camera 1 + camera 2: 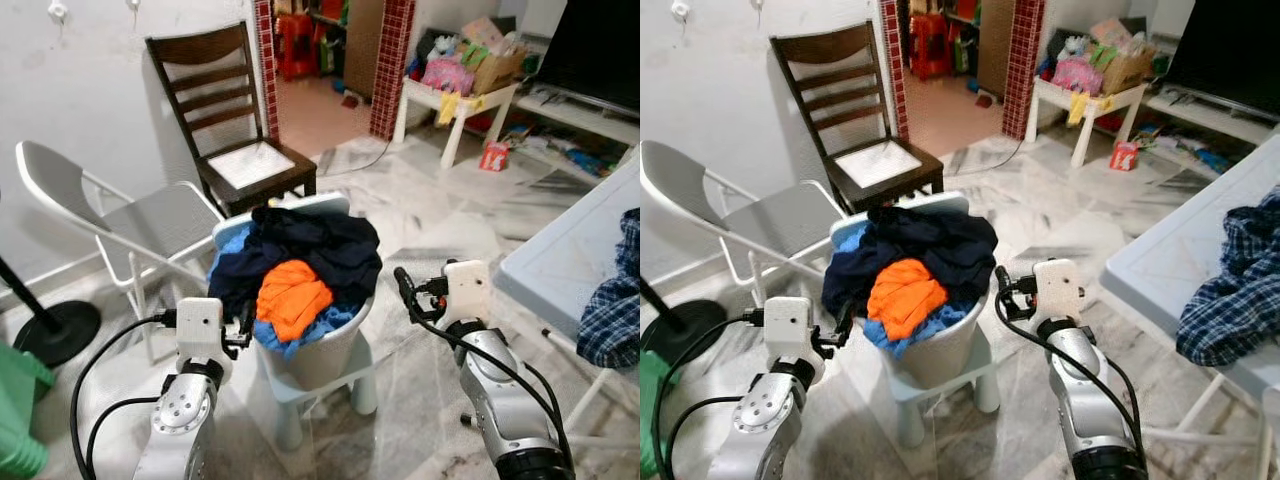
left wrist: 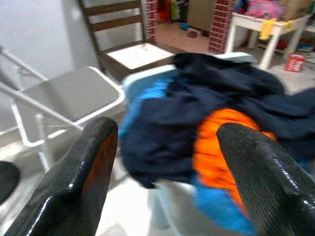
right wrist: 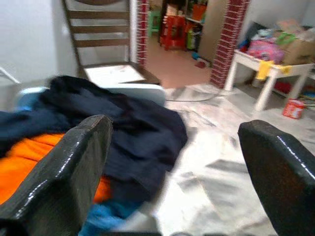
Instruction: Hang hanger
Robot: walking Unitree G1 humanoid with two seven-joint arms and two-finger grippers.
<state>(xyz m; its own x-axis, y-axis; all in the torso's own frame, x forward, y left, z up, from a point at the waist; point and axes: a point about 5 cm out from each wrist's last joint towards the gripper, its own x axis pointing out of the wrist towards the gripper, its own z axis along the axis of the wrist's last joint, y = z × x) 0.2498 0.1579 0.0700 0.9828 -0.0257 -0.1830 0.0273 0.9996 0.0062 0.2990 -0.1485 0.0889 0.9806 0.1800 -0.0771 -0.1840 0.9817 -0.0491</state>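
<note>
Left eye view: a pale grey plastic laundry basket (image 1: 318, 352), heaped with dark navy, orange and blue clothes (image 1: 300, 262), stands on a small light-blue plastic stool (image 1: 362, 385). The left gripper (image 1: 244, 322) sits just beside the basket's near-left rim, its fingers pointing at the cloth; the right gripper (image 1: 404, 288) hangs just off the basket's right side. Beyond the left gripper stands a grey folding metal chair (image 1: 150, 225), and behind the basket a dark brown wooden chair with a white seat (image 1: 232, 130). I cannot make out a hanger anywhere.

Right eye view: right of the right gripper, a blue-and-white checked shirt (image 1: 1230, 290) lies on a light-blue table (image 1: 1160, 265).

Left wrist view: the left gripper's two black fingers (image 2: 78, 177) stand wide apart with nothing between them. Straight ahead through the gap is the navy cloth, with the orange garment (image 2: 221, 147) towards the other finger.

Right wrist view: the right gripper's fingers (image 3: 64, 172) are also spread wide and hold nothing. The navy garment (image 3: 123, 128) lies ahead between them, marble floor (image 3: 211, 182) beyond.
</note>
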